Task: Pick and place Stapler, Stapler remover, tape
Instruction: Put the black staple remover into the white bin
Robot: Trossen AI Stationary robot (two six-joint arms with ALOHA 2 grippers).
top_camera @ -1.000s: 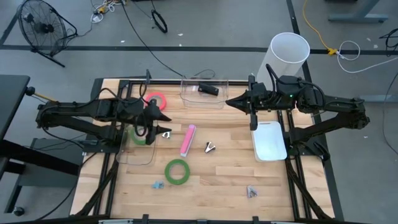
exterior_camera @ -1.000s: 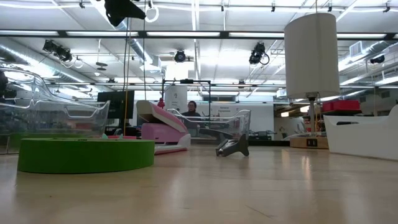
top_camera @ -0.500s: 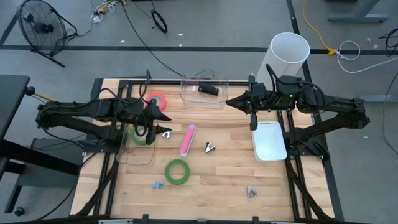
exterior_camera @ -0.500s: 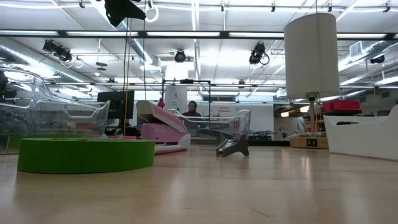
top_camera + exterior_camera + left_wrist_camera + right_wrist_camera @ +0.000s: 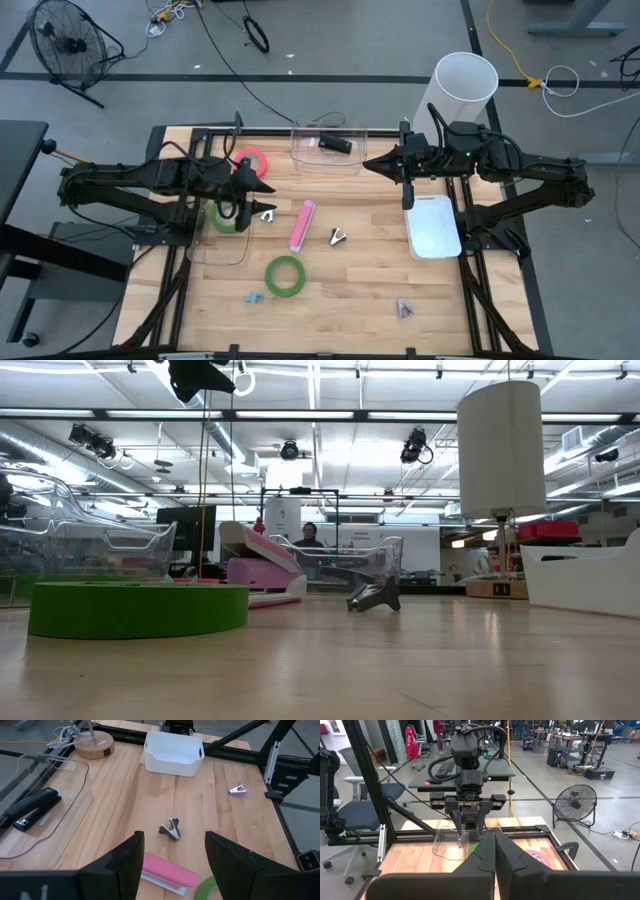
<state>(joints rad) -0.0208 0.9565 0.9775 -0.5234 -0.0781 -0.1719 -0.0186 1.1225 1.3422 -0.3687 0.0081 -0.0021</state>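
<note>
A pink stapler lies mid-table, with a black staple remover beside it. One green tape roll lies flat toward the near edge. A second green roll lies in a clear tray at the left, and a pink-red roll lies farther back. My left gripper hangs open above the left tray; in the left wrist view it has nothing between its fingers, and the stapler lies on the table beyond them. My right gripper hangs shut in the air at the far right, its fingers empty.
A clear tray at the far edge holds a black stapler. A white bin stands at the right, with a white lamp shade behind it. A purple staple remover and a small blue piece lie near the front edge.
</note>
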